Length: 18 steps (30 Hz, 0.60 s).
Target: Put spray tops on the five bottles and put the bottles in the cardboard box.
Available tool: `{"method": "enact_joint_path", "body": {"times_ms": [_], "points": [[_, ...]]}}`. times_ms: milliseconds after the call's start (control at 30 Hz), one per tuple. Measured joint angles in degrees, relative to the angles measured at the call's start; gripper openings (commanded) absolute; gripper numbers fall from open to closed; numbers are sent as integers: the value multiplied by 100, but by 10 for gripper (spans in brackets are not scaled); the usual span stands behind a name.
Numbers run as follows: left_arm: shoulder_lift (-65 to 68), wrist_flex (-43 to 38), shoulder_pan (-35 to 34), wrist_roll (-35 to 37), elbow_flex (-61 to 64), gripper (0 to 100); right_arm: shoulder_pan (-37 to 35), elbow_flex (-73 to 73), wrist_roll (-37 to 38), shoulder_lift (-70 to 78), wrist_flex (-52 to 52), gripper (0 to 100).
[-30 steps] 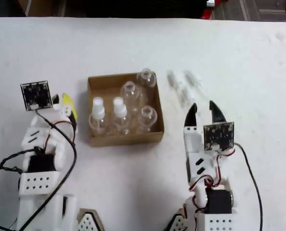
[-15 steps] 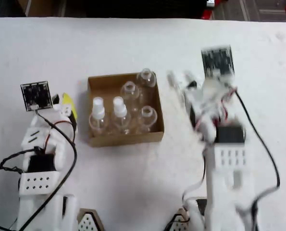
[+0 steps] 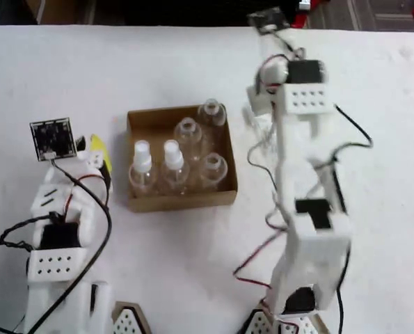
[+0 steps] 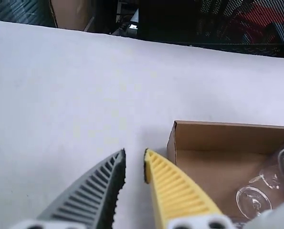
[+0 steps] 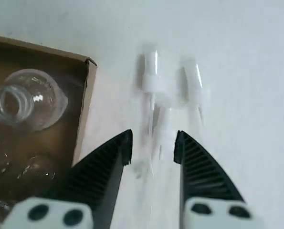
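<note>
**High view shows a job less than half done**

All five bottles stand inside the cardboard box [image 3: 182, 199], so the boxing part looks finished. The two capped bottles [image 3: 142, 169] at the near side of the box already carry white spray heads. The three open bottles [image 3: 188, 132] have bare necks. I judge that three tops are left to fit, which is more than half of the capping work.

The right arm [image 3: 300, 160] is stretched out over the table [image 3: 88, 62] on the side of the box away from the left arm. In the right wrist view, the right gripper [image 5: 152, 143] is spread open and holds nothing. The three loose spray tops [image 5: 163, 121] lie on the table just ahead of its fingertips. The nearest one is almost between the two black jaws, and the other two are a little further ahead. A corner of the box, with an open bottle in it, is off to one side of this gripper.

The left gripper [image 4: 134, 160] is low over the table, with the box wall near its yellow finger. Its jaws are almost together, with a thin slit between the tips, and they grasp nothing.

The next step, I think, is to close on the nearest top.
</note>
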Motion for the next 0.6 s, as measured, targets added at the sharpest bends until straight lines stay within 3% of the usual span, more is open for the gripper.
{"method": "enact_joint_path", "body": {"times_ms": [267, 600], "points": [[0, 0, 0, 0, 0, 68, -9, -3024, 545, 2637, 651, 131], [0, 0, 0, 0, 0, 68, -9, -5073, 580, 4510, 642, 131]]}}
